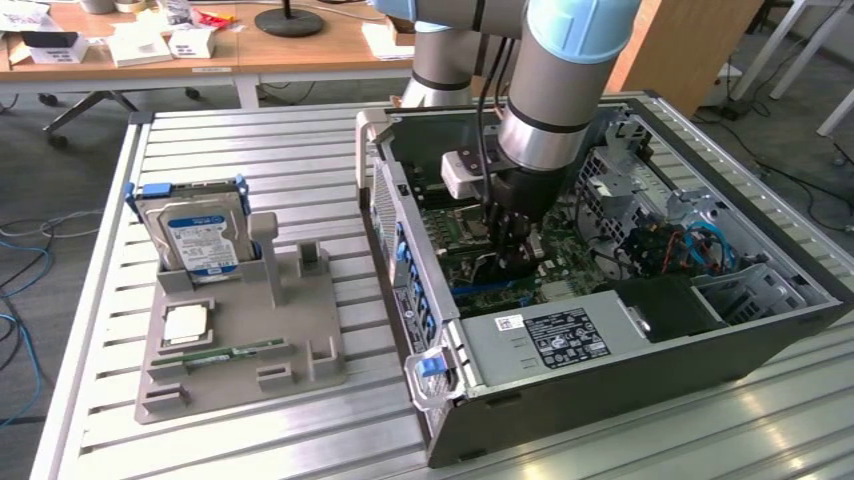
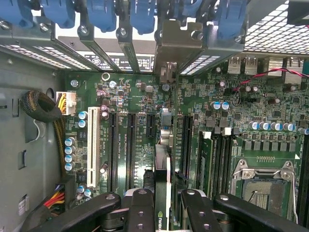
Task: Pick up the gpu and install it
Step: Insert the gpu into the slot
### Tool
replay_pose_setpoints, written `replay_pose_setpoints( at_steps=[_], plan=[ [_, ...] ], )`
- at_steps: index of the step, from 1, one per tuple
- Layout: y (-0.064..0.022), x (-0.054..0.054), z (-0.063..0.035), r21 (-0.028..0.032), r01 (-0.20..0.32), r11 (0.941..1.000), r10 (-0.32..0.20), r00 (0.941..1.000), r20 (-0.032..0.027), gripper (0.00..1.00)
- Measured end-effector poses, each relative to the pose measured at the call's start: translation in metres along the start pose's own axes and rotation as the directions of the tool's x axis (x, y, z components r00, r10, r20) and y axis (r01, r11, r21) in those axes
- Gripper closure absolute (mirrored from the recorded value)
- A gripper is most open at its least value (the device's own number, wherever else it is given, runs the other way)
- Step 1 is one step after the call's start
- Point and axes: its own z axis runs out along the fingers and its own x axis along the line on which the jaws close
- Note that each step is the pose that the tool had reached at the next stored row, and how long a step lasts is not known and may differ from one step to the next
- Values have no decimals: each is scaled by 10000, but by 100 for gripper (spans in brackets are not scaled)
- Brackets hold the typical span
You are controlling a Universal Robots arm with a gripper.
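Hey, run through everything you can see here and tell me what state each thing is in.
gpu: held edge-on over the motherboard.
fingers: shut on the gpu.
computer case: on its side, side panel off.
hard drive: upright in the gray holder.
memory stick: lying flat in the holder.

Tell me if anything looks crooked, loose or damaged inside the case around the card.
Nothing stands out. The gpu stands edge-on in the shut claw, parallel to the motherboard slots, with its silver bracket up at the rear slot covers. I see no bent parts, and nothing lies across it.
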Motion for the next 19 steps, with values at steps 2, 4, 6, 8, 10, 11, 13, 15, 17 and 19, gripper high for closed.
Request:
replay_pose_setpoints(
  at_steps=[2,4,6,8,10,11,13,15,17,19],
  plan=[
    [0,0,0,0,0,10000,0,10000,0,74],
    [0,0,0,0,0,10000,0,10000,0,74],
    [0,0,0,0,0,10000,0,10000,0,74],
    [0,0,0,1,0,10000,0,10000,0,74],
    [0,0,0,0,1,10000,-1,10000,0,74],
    [0,0,0,0,0,10000,0,10000,0,74],
    [0,0,0,1,0,10000,0,10000,1,74],
    [1,0,0,1,0,10000,0,10000,0,74],
    [6,0,0,3,-2,10000,2,10000,-1,74],
    [9,0,0,9,0,10000,0,10000,-1,74]
  ],
)
